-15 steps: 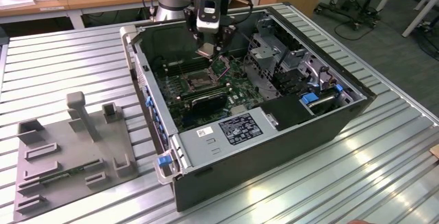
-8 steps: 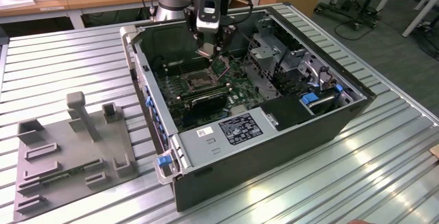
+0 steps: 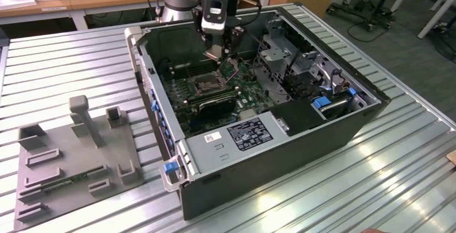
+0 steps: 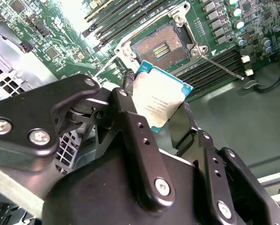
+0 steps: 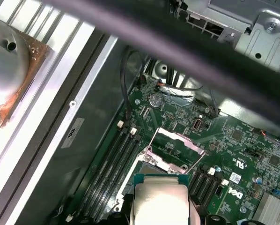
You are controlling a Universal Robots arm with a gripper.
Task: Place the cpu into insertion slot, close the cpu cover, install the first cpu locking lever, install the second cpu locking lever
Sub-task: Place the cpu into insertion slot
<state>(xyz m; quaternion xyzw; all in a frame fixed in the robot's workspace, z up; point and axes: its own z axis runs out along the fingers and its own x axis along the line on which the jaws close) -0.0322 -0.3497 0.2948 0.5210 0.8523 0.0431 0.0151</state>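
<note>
- The case stands open straight above the insertion slot [image 4: 161, 47], whose dark centre lies uncovered.
- The gripper [image 3: 213, 53], clamped on the cpu [image 4: 161, 101], hangs in that opening, apart from the slot.
- The cpu cover [image 5: 180, 140] stands raised along one slot edge.
- Thin locking levers [image 4: 222, 65] slant outward from the slot's corners.
- Low memory slots [image 4: 205, 75] flank the slot.
- The drive cage [image 3: 285, 56] rises on the exterior view's right of the slot, and the case wall [image 3: 146, 88] on its left.
</note>
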